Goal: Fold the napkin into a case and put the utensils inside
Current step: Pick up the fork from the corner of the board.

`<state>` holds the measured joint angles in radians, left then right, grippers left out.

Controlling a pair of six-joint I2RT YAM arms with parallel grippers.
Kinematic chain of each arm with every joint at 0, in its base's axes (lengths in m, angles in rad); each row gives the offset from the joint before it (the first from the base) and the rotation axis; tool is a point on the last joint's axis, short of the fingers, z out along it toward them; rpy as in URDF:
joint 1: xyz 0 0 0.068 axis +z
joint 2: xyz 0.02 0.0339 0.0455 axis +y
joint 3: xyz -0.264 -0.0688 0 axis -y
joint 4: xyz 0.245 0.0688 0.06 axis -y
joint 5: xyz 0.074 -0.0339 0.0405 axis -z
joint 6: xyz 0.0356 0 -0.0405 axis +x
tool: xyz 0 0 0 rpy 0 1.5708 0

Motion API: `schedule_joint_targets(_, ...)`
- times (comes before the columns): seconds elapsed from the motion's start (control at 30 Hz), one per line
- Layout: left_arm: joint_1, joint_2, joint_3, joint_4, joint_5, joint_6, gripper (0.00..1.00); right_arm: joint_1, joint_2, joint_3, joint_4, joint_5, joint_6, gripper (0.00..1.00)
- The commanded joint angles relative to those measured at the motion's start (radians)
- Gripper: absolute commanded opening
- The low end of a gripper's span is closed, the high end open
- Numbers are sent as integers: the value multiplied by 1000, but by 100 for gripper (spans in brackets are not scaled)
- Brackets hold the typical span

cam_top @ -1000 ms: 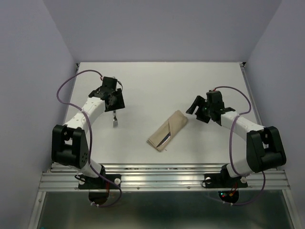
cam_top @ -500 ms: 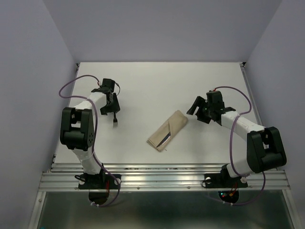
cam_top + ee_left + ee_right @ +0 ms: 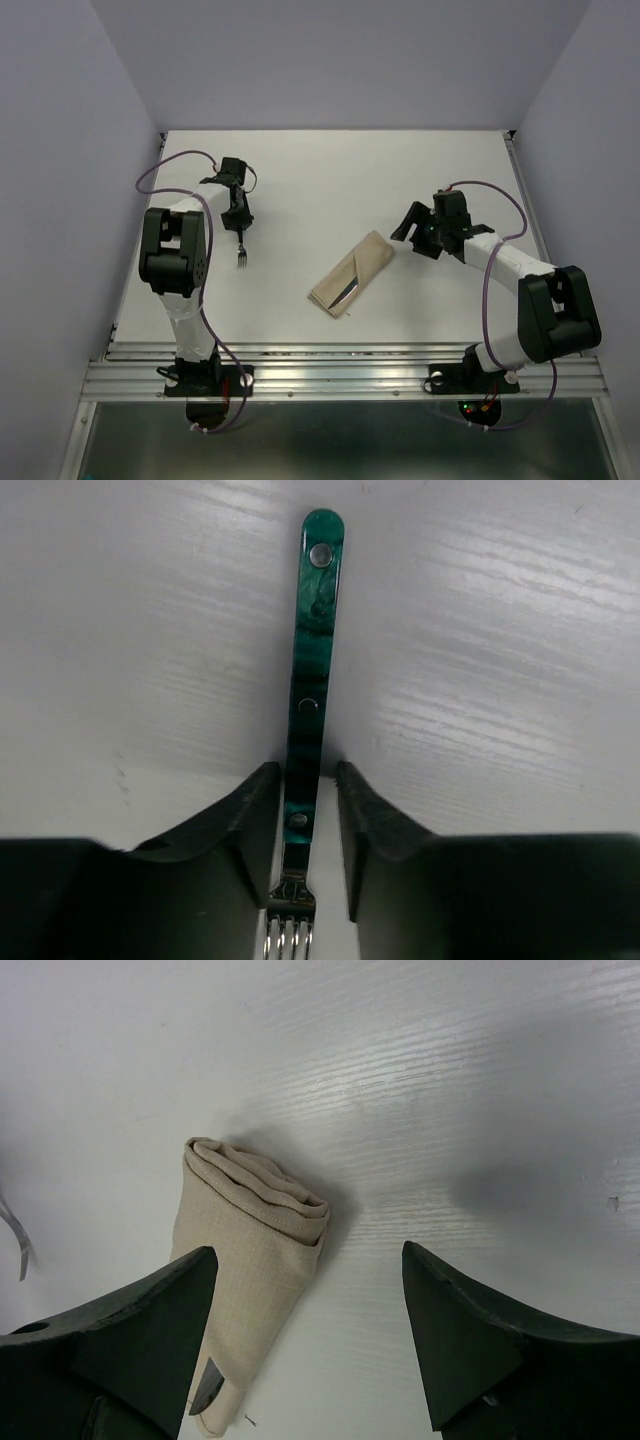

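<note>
The beige-tan case [image 3: 352,273] lies diagonally at mid-table, with a silver utensil tip [image 3: 345,292] showing in its fold. In the right wrist view the case [image 3: 250,1260] lies under my left finger, and the silver tip [image 3: 205,1390] peeks from its near end. My right gripper [image 3: 412,235] [image 3: 308,1255] is wide open and empty, just above the case's far end. A fork [image 3: 241,255] with a dark green handle [image 3: 312,660] lies on the table at left. My left gripper [image 3: 238,215] [image 3: 305,780] straddles the handle, narrowly open, with a small gap on the right side.
The white table [image 3: 330,180] has a metal rail [image 3: 340,375] along its near edge. Lilac walls enclose the left, right and back. Purple cables loop beside both arms.
My left arm has lowered its elbow and swung the gripper to line up over the fork's handle. The fork, the case and my right arm have not moved.
</note>
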<state>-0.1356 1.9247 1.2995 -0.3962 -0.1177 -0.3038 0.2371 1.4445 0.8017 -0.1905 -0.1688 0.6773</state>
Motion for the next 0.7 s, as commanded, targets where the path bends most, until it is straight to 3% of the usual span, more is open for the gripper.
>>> schedule_joint_targets(0.0, 5, 13, 23, -15, 12, 5, 28, 10, -27, -13, 40, -5, -5, 80)
schedule_joint_targets(0.13, 2, -33, 24, -18, 42, 23, 0, 10, -26, -12, 40, -1, -4, 80)
schedule_joint_targets(0.3, -54, -160, 35, -26, 73, 75, 0, 10, -24, -10, 40, 3, -4, 80)
schedule_joint_targets(0.47, -205, -277, 43, -46, 113, 163, 0, 10, -18, -7, 39, 12, -4, 80)
schedule_joint_targets(0.53, -286, -323, 37, -46, 208, 196, 0, 10, -16, -4, 39, 15, -4, 80)
schedule_joint_targets(0.67, -412, -357, 24, -90, 205, 224, 0, 10, -16, -1, 34, 11, -2, 80)
